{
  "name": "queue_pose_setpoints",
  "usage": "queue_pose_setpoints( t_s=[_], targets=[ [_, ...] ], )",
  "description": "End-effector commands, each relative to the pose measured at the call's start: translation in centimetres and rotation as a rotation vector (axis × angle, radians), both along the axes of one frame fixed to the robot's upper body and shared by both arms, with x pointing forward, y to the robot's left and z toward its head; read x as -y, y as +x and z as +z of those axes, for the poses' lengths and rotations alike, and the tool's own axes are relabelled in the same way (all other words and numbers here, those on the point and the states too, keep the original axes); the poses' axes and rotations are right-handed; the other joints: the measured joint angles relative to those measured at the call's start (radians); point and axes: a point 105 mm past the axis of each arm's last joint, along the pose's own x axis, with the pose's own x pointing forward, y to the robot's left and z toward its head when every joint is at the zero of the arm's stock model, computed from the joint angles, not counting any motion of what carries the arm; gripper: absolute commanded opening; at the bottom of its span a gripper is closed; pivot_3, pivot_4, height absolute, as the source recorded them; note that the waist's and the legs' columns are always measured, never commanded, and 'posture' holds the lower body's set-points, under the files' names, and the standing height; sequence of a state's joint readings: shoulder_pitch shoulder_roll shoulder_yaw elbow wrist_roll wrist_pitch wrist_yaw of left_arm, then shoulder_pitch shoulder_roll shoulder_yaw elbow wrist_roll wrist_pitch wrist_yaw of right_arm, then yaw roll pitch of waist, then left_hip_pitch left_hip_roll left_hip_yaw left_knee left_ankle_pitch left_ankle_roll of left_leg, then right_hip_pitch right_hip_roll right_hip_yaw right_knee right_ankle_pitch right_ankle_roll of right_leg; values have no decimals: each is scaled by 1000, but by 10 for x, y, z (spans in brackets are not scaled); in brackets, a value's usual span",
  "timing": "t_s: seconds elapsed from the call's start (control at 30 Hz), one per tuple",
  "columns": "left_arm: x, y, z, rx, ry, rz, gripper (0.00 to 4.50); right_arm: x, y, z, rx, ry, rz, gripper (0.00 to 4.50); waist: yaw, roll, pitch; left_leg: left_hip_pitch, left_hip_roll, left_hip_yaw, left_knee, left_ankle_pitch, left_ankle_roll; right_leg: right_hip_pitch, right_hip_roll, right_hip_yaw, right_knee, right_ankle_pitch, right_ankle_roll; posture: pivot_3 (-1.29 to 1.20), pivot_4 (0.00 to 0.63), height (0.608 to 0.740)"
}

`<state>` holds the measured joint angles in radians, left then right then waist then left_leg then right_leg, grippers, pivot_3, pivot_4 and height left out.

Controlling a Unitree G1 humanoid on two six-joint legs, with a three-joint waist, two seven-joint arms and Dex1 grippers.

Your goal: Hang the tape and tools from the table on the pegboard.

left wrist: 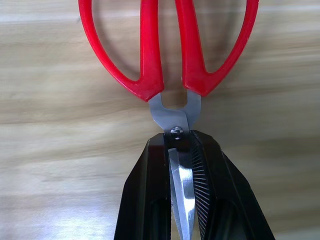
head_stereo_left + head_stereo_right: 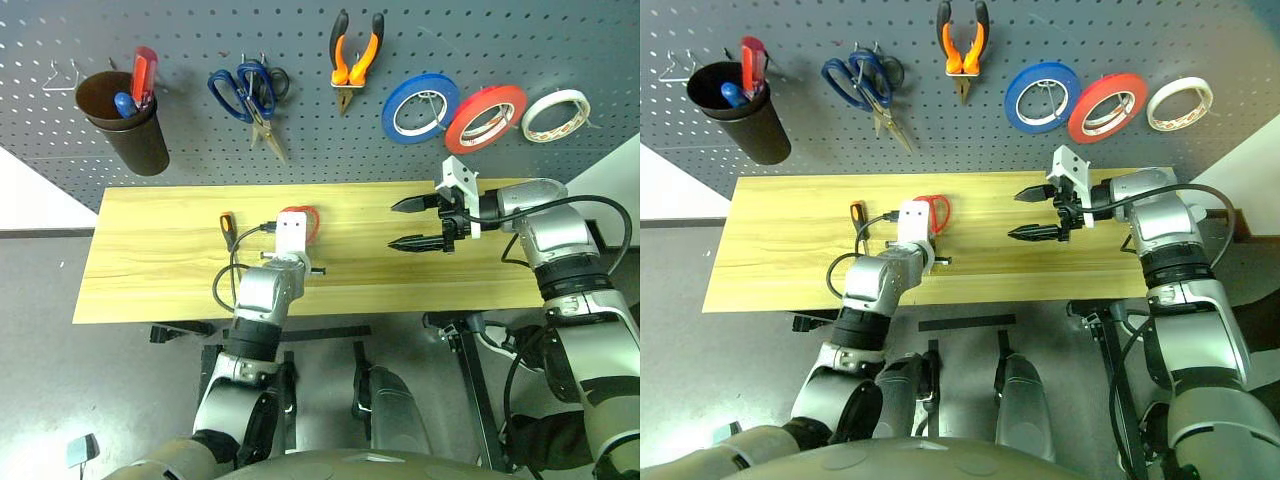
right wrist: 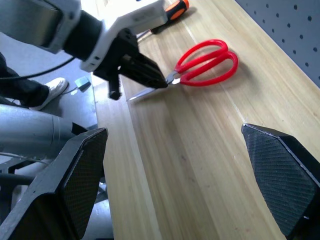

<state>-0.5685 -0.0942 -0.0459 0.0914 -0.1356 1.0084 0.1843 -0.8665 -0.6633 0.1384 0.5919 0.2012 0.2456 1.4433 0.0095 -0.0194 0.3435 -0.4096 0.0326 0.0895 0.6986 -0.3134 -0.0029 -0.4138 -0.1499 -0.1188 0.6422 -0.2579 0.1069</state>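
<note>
The red-handled scissors [image 1: 150,75] lie near the middle of the light wood table [image 2: 150,260], handles toward the pegboard [image 2: 200,150]. My left gripper [image 1: 177,142] is shut on their blades just below the pivot screw; the right wrist view shows this grip too [image 3: 160,82]. A screwdriver [image 2: 228,228] with a black-and-orange handle lies on the table just left of that gripper. My right gripper [image 2: 392,224] hovers open over the table's right half, pointing left, with nothing in it. On the pegboard hang the orange-handled pliers [image 2: 355,55] and the whitish tape [image 2: 556,115].
Also on the pegboard are blue-handled scissors [image 2: 245,95], a blue roll [image 2: 420,105], a red roll [image 2: 486,117] and a dark cup [image 2: 125,125] with a red and a blue screwdriver. A bare wire hook [image 2: 60,78] sits at the far left.
</note>
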Motion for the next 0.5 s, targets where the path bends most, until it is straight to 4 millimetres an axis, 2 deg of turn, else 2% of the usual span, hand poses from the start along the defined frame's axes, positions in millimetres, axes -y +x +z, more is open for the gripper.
queue_pose_setpoints(
  t_s=[0.03,0.23,0.3,0.5],
  targets=[
    [6,-4,27,173,12,-131,245,-3,-3,17,45,51,24,4500,1,0,0,0,0,0,0,0,0,0,0,0,0,0,0,-11,326,732],
    [-6,-24,58,364,-17,-284,245,-12,-9,28,52,113,65,4500,3,0,0,-1,0,0,0,0,0,0,0,-1,-2,0,0,13,286,732],
    [-10,-31,70,462,-78,-320,245,-14,-10,30,49,133,69,4500,4,1,-1,-1,0,-1,0,0,0,1,0,-1,-3,0,0,23,265,732],
    [-43,-59,87,613,-139,-428,245,-14,-10,53,40,287,31,4500,4,2,-4,-2,0,-3,0,0,0,3,0,-4,-9,0,0,38,221,732]
  ],
)
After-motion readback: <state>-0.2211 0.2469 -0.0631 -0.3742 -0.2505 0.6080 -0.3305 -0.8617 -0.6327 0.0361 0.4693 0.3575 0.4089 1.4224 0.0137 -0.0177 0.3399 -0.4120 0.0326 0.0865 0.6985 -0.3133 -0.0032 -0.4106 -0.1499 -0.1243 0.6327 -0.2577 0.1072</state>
